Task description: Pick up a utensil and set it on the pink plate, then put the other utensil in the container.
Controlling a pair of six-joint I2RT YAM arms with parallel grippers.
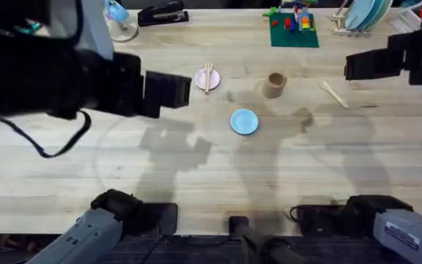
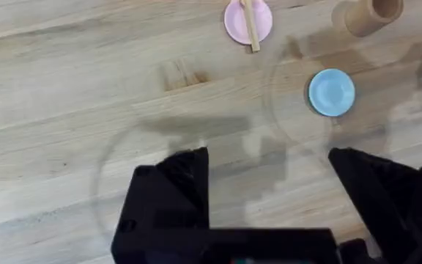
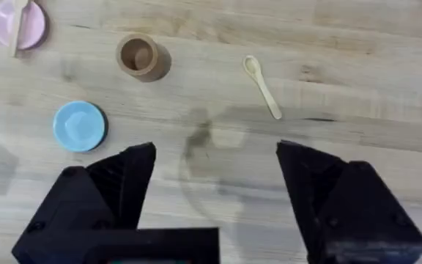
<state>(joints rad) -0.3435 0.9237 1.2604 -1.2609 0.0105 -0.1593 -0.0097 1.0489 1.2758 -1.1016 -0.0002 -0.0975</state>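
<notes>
Fork (image 1: 208, 75) lies on pink plate (image 1: 201, 79); spoon (image 3: 262, 86) on table beside container (image 3: 138, 56); both grippers spread, empty.

The overhead camera is looking down and forward across the wooden desk (image 1: 218, 169) from above the arm bases. Each wrist camera is hanging high over the desk, facing down past its own open jaws. All three views are sharing the pink plate (image 1: 200, 78), blue plate (image 1: 244, 122) and container (image 1: 274, 84).

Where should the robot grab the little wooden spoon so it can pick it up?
Probably the spoon's flat handle, near its middle, coming straight down from above with the fingers across its narrow width. It lies flat on bare table, apart from the cup, and the right end effector is open.
</notes>
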